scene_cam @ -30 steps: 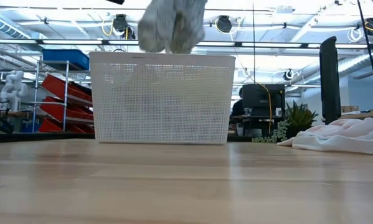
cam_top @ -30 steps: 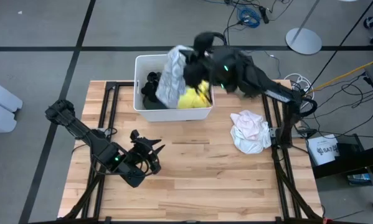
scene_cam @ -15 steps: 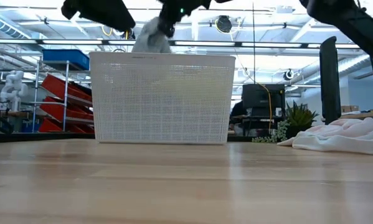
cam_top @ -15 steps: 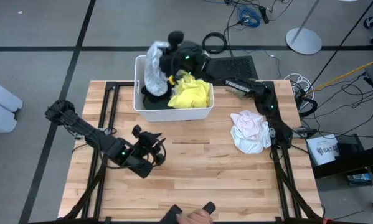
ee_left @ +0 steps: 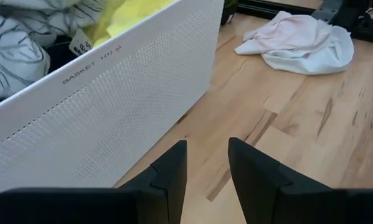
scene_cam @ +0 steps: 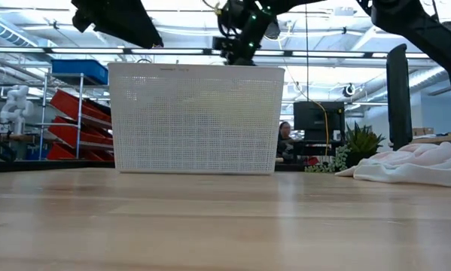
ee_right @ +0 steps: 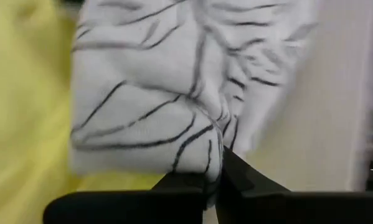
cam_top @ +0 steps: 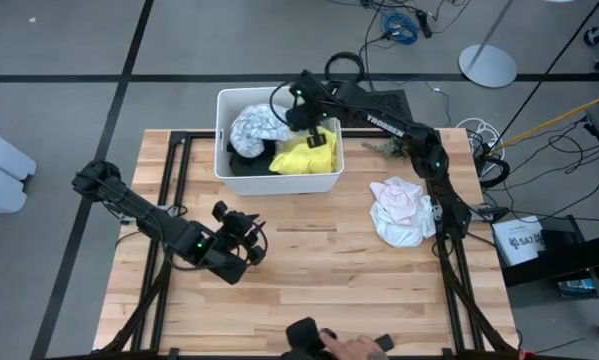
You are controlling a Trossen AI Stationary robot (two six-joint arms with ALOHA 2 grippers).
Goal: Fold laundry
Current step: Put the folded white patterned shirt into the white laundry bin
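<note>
- Lowered since the earlier frames, the white garment with grey pattern now lies bunched in the white bin instead of hanging high above it, and the right gripper has dropped to the bin's rim.
- That right gripper is pinched together on a fold of this garment, directly ahead of its fingertips.
- Beside the gripper lies the yellow garment; a dark garment sits below the patterned one.
- Left gripper waits over the table in front of the bin, fingers apart, empty.
- Judging progress: early; nothing is folded, and a pale garment lies crumpled on the table.
- Only the right wrist view shows the pinch; the low view hides the bin's contents.
</note>
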